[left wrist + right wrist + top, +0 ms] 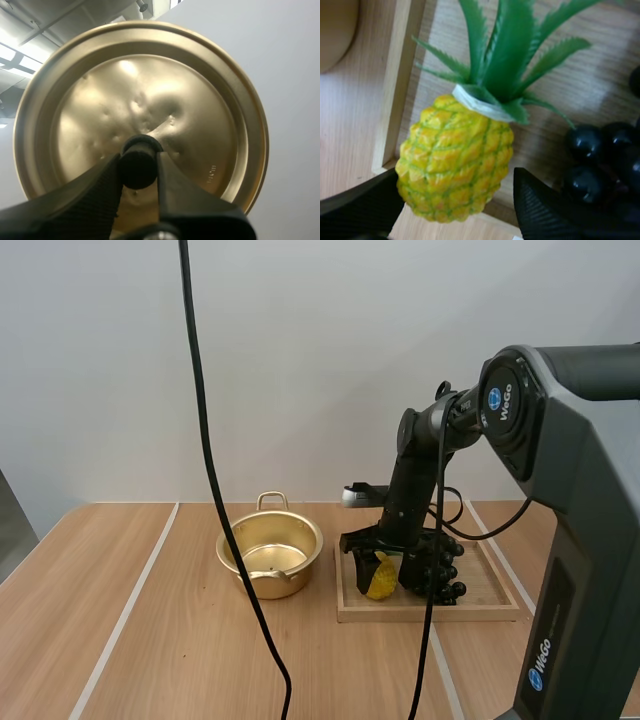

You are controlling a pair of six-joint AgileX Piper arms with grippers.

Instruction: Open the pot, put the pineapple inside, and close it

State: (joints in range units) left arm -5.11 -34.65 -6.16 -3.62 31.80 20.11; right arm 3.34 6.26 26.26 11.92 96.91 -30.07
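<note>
Pot (262, 585) open on the desk (150, 640), pineapple (455, 157) in the wooden tray (480, 600).
The tray, right of the pot, held the pineapple at its near-left corner, black grapes (600, 160) beside it. The right gripper (457, 177) stood spread either side of the pineapple; the left gripper (139, 160) pinched the lid (150, 90) by its black knob (137, 172).

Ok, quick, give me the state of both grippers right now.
Left gripper: shut on the black knob of the lid, holding it.
Right gripper: open, fingers either side of the pineapple.
</note>
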